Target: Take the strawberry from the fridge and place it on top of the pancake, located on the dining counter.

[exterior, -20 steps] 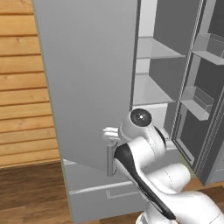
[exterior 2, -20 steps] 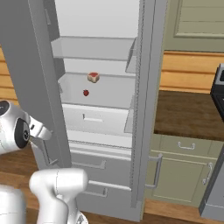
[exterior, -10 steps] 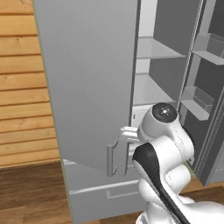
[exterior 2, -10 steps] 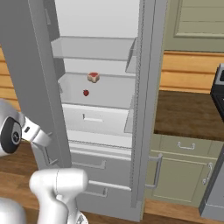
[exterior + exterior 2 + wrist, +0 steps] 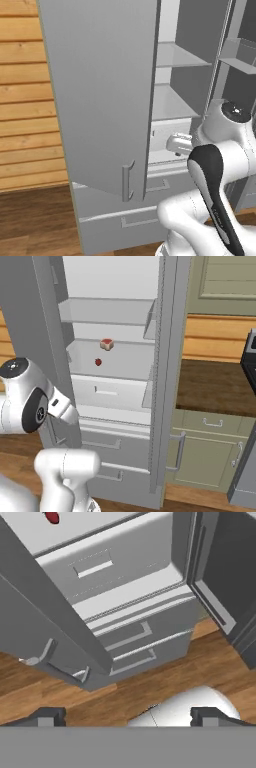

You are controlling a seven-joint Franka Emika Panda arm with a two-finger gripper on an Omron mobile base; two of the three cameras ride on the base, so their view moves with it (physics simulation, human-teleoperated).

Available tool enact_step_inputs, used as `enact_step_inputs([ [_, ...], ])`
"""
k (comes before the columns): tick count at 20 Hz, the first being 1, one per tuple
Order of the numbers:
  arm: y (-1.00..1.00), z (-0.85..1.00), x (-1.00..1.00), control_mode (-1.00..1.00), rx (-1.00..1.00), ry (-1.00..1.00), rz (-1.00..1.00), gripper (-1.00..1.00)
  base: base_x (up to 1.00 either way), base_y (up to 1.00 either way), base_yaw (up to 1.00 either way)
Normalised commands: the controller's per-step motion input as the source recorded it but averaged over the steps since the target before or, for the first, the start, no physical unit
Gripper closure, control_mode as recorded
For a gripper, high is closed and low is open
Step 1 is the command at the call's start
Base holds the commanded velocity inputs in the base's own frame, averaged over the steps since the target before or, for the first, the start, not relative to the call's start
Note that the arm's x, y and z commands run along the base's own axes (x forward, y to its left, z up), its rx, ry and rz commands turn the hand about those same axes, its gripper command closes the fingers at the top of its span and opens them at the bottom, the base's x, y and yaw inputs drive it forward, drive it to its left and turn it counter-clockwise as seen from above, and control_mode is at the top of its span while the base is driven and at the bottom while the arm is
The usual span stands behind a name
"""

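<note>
The fridge (image 5: 165,356) stands with its left door (image 5: 100,90) swung wide open. On a pale middle shelf inside lies the strawberry (image 5: 98,362), tiny and dark red; it also peeks in at the top edge of the hand view (image 5: 51,517). My gripper (image 5: 128,717) is open and empty, its fingertips (image 5: 47,717) spread wide. It looks down at the fridge's lower drawers (image 5: 125,637), below the strawberry's shelf and well short of it. My hand (image 5: 179,143) sits just in front of the open compartment, right of the door's edge. The pancake and the dining counter are out of view.
A larger pale block with a red top (image 5: 106,344) sits behind the strawberry on the same shelf. The right fridge door with bins (image 5: 240,55) is open too. Right of the fridge are a brown worktop (image 5: 215,386) and pale green cabinets (image 5: 210,451). Wooden floor (image 5: 200,657) lies below.
My arm has swung right, from in front of the open left door toward the fridge's open compartment. The gripper has stayed open. The strawberry has not moved.
</note>
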Motion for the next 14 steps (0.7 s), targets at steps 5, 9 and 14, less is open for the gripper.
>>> enact_step_inputs([
  [5, -0.26, -0.17, 0.45, -1.0, 0.22, -0.17, 0.0, -1.0, 0.0, 0.0, 0.0],
  [9, -0.05, -0.17, 0.58, -1.0, 0.23, -0.12, 0.0, -1.0, 0.0, 0.0, 0.0],
  [14, -0.02, -0.39, 0.39, -1.0, 0.15, -0.02, 0.01, -1.0, 0.0, 0.0, 0.0],
])
